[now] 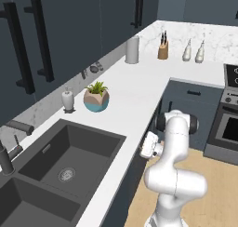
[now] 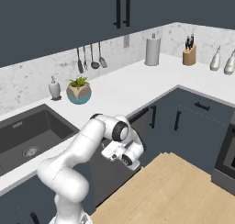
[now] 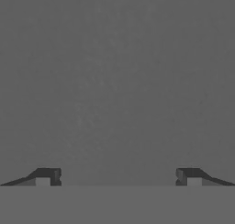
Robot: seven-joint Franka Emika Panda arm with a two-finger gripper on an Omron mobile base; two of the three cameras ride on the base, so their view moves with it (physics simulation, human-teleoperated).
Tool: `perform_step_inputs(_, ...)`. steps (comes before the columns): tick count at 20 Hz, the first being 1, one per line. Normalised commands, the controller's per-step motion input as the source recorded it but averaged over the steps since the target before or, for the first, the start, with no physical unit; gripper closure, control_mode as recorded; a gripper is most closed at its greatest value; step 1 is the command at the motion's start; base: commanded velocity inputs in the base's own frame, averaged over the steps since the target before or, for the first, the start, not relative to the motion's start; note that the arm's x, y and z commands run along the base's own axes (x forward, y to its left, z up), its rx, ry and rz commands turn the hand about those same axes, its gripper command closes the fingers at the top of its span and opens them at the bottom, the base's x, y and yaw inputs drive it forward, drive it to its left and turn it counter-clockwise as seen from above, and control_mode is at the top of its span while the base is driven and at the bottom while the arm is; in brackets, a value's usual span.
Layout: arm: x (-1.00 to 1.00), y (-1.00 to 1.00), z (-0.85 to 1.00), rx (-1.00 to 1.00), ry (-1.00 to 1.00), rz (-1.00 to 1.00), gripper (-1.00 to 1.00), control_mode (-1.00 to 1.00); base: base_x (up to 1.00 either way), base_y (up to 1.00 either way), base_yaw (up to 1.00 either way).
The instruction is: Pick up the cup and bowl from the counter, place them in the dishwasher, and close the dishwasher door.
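The gripper (image 3: 117, 177) is shoved right up against a flat dark panel, with the fingers (image 3: 46, 176) spread wide and nothing held between them. From the base cameras the hand is seen low, just under the edge of the counter (image 1: 135, 93), against the dark front (image 2: 108, 170) below the sink (image 1: 69, 151). A potted plant (image 1: 96, 97) and a soap dispenser (image 1: 68, 99) are parked on the counter.

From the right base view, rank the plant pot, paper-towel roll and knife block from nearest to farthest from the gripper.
Measured from the gripper, low beside the cabinet front:
1. plant pot, on the counter by the sink.
2. paper-towel roll, farther along the backsplash.
3. knife block, at the far corner.
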Motion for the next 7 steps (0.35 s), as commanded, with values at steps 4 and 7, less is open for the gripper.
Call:
perform_step_inputs(4,0.28,0.54,0.00,0.00,0.10,-0.02,-1.00,-1.00,0.00,0.00,0.00)
perform_step_inputs(7,0.02,0.23,0.00,0.00,0.07,0.00,-1.00,-1.00,0.00,0.00,0.00)
